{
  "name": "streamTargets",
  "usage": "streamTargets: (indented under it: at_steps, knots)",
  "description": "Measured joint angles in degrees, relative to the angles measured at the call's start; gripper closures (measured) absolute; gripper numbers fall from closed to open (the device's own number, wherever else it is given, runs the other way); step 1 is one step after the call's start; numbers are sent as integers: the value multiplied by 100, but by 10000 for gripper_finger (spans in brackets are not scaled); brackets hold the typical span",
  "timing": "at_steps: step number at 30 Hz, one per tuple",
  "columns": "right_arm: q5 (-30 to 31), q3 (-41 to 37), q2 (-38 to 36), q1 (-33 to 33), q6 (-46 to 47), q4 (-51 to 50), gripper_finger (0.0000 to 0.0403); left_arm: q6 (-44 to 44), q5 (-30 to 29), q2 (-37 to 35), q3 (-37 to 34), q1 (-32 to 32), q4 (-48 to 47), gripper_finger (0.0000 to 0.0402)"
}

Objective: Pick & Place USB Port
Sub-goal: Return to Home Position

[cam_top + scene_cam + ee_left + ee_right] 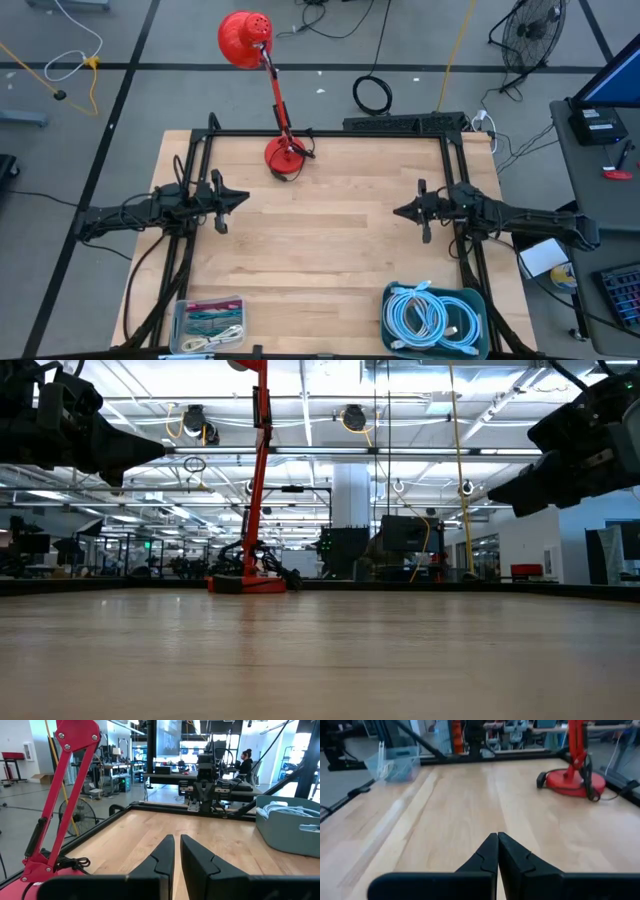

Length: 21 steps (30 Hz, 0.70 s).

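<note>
Both arms hang over the middle of the counter (pixel 320 250), facing each other and well apart. The left claw (pixel 240 197) is drawn in to a thin slit and holds nothing. The right claw (pixel 398 211) has its fingers pressed together and is also bare. The cables lie at the near edge: a mixed bundle sits in the clear bin (pixel 175 318) on the left side, and pale blue coils (pixel 420 312) fill the blue bin (pixel 484 306) on the right. The red lamp (pixel 285 155) stands at the far edge. The sorting looks done. These cables are likely light and limp, with springy loops that slide apart. A pinch across several bunched strands, or on the stiff plug, would probably hold best.
</note>
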Motion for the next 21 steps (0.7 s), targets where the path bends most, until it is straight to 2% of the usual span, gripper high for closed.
streamTargets:
  at_steps: [3,9,14,21]
  knots:
    - [402,-4,-85,280,4,-112,403,0,2,0,0,0,0,369]
    - [1819,-8,-372,1019,-12,35,403,-4,-2,2,0,-2,0,369]
    - [2176,-15,-635,1621,-106,34,403,-4,0,2,0,-2,0,369]
    - [3165,-17,-816,2433,-292,34,403,-9,0,0,0,2,0,369]
